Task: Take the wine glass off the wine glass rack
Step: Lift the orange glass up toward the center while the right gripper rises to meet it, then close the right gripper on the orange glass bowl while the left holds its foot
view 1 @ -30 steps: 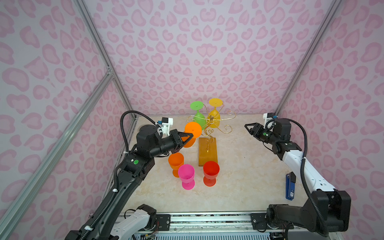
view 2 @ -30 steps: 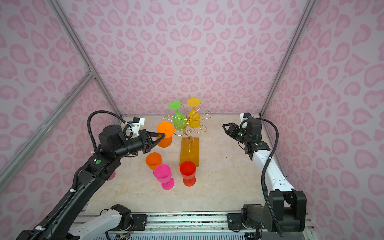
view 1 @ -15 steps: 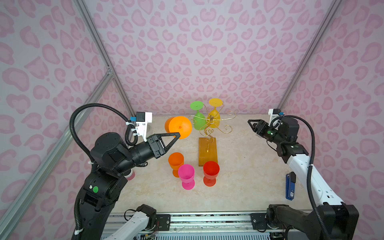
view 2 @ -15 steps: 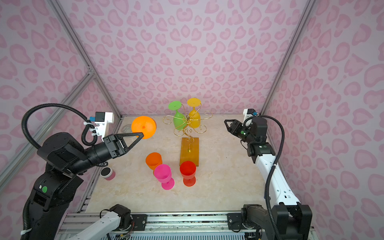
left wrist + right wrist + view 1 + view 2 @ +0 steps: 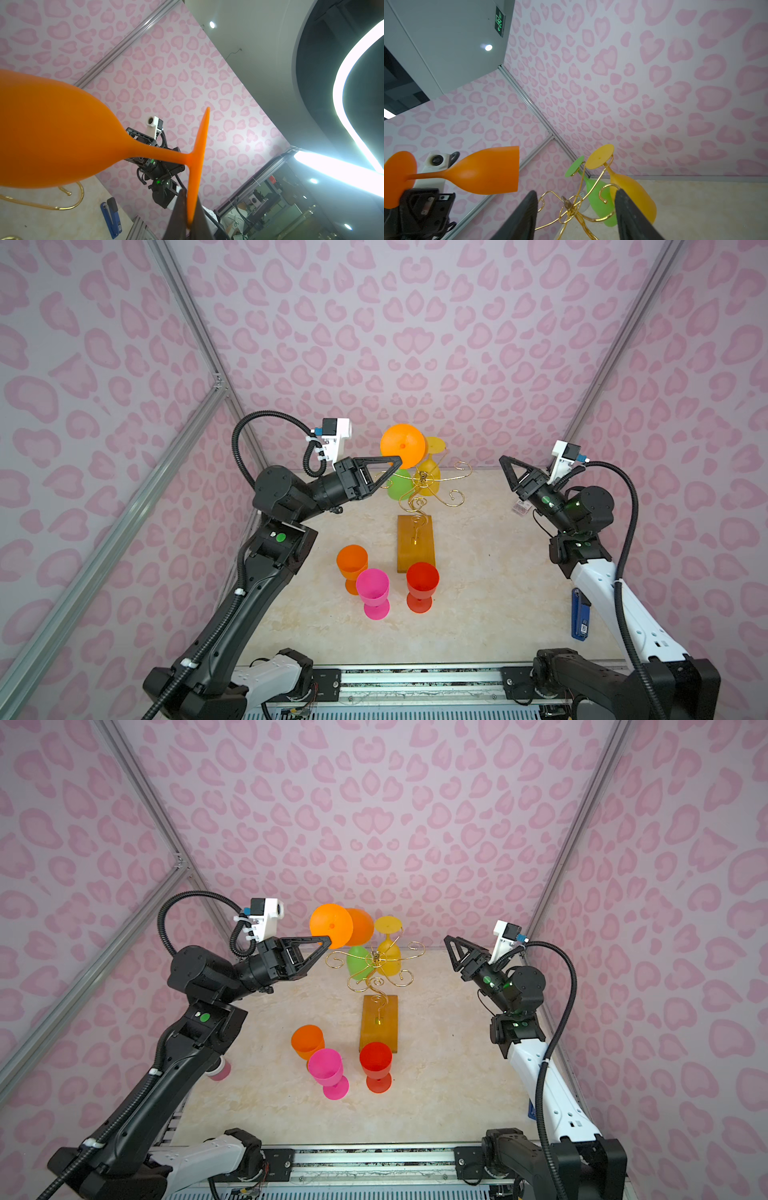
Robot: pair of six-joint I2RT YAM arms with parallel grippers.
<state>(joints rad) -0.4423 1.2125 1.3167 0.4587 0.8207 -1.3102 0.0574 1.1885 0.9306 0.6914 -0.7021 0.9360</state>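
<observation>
My left gripper [image 5: 397, 465] [image 5: 328, 942] is shut on the rim of the foot of an orange wine glass [image 5: 403, 445] [image 5: 332, 925]. The glass lies sideways in the air, above the wine glass rack and apart from it. In the left wrist view the left gripper [image 5: 190, 207] pinches the thin foot, and the wine glass's bowl [image 5: 62, 135] fills one side. The wine glass rack [image 5: 424, 485] [image 5: 376, 965] [image 5: 571, 207] is gold wire on a wooden base [image 5: 415, 541]. My right gripper [image 5: 503, 459] [image 5: 448, 938] [image 5: 575, 192] is open and empty, facing the rack from the right.
A green glass [image 5: 399, 487] and a yellow glass [image 5: 430, 479] hang upside down on the rack. Orange [image 5: 351, 562], pink [image 5: 372, 589] and red [image 5: 422, 580] glasses stand in front of the base. A blue stapler [image 5: 579, 614] lies at the right wall, a small pink cup [image 5: 218, 1071] at the left.
The left arm pulled the orange glass left off the rack, then raised it up and to the right above the rack's top. The right gripper rose clearly and stayed open.
</observation>
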